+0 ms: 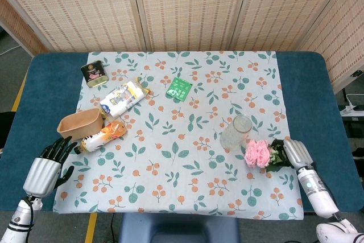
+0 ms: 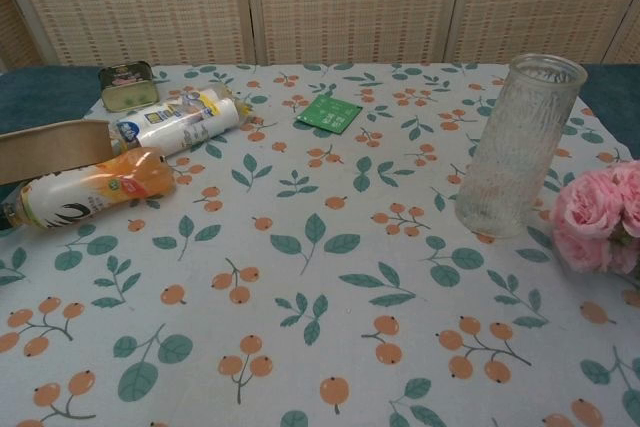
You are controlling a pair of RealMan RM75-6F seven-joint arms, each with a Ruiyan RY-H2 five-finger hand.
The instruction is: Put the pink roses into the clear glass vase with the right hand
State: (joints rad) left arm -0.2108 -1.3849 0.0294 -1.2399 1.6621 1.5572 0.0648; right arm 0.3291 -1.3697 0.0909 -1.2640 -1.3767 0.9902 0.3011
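Roses [image 1: 257, 153] looked light, soft, easily crushed; stems best. Right hand [image 1: 295, 153] touched their greenery, fingers' grip unclear; left hand [image 1: 46, 166] hung apart.

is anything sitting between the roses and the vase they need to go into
Nothing visible does. The pink roses lie at the right hand, just beside the clear glass vase, with only bare tablecloth between them. The vase stands upright, mouth open.

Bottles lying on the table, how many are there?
1, lying at the left: the orange bottle just in front of the tan bowl.
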